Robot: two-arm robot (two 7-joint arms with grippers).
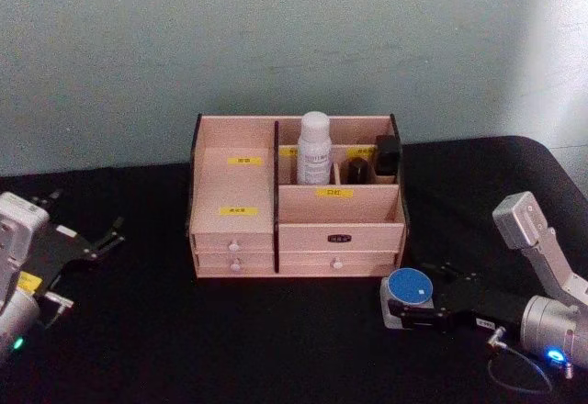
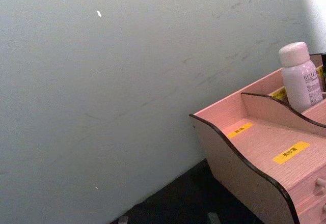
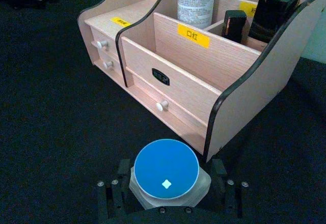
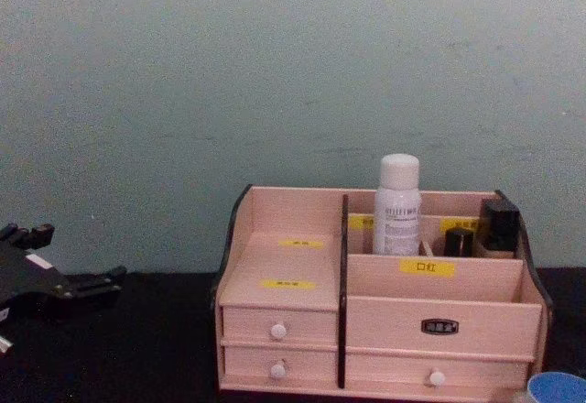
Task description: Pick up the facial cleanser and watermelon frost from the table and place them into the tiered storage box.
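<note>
The right end effector (image 1: 415,301), black and two-fingered, is open around a squat jar (image 3: 165,169), with one finger on each side of its pale, rounded-square base. The jar's flat round lid is bright blue with a small white diamond between its middle and its rim. Whether the jar rests on the matte black tabletop (image 1: 138,331) or hangs just above it cannot be told. Just ahead of this end effector and to its left stands the tiered storage box (image 1: 367,207), one wide organiser of pale pink-beige grained wood with dark trim along its curved edges. Its front shows three small white knobs (image 1: 234,245) and one dark oval plate. It carries five yellow labels (image 1: 335,191), one of them reading 口红. In a rear compartment one tall white bottle (image 1: 314,147) with a white cap stands upright. To the right of the bottle are two dark containers (image 1: 387,156), partly hidden by dividers. Far to the left, the left end effector (image 1: 85,209) hovers above the tabletop, its two black fingers spread wide around nothing. In the chest view the blue lid is cut off at the corner.
</note>
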